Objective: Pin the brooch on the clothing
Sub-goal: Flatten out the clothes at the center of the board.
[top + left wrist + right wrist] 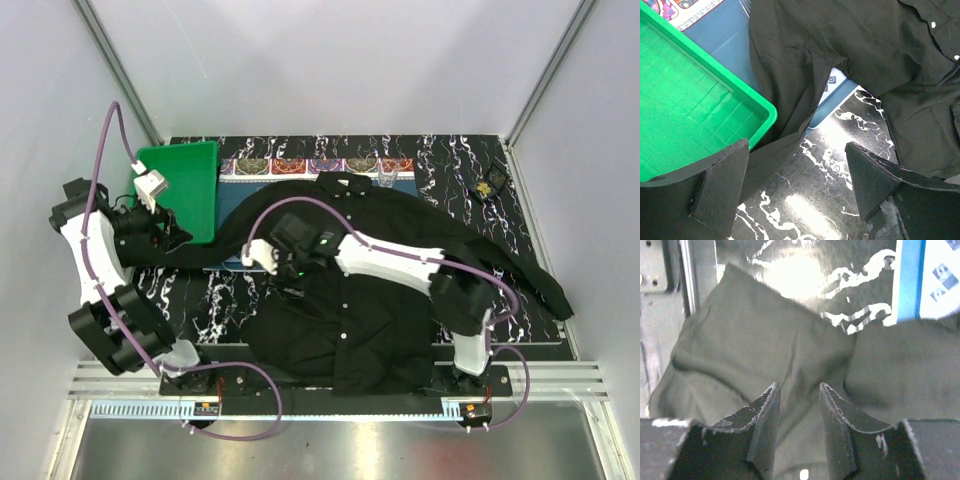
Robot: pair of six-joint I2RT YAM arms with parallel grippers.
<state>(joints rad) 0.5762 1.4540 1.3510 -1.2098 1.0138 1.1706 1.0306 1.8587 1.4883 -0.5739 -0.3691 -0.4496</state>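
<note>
Right wrist view: the right gripper [798,386] points down at the clothing [765,340]. Its two dark fingers [765,410] stand a narrow way apart. Only rumpled black cloth shows through the gap, and I cannot tell whether any of it is pinched. Past the cloth lies the glossy black table [805,265] with white marbling, and a strip of the blue placemat [910,280] shows at the upper right.

From the top external camera, the right arm [400,262] reaches leftward across the shirt's chest, its wrist over the middle of the garment.

The left gripper [796,145] hangs with its jaws spread wide and nothing between them. Beneath it are bare marbled table and the edge of a sleeve [785,100]. That sleeve runs up past the corner of a green tray [690,100], touching or just beside its rim. To the right is the shirt front with small white buttons [932,24].

From above, the shirt lies spread face up over the placemat. Its collar [340,182] is at the far side and a small clear cup [388,179] sits just to the right of it.

The brooch [490,186] is a tiny gold speck on a small dark patch. It rests on the table near the far right corner, beyond the shirt's other sleeve and well apart from both grippers. Its shape is too small to make out.
</note>
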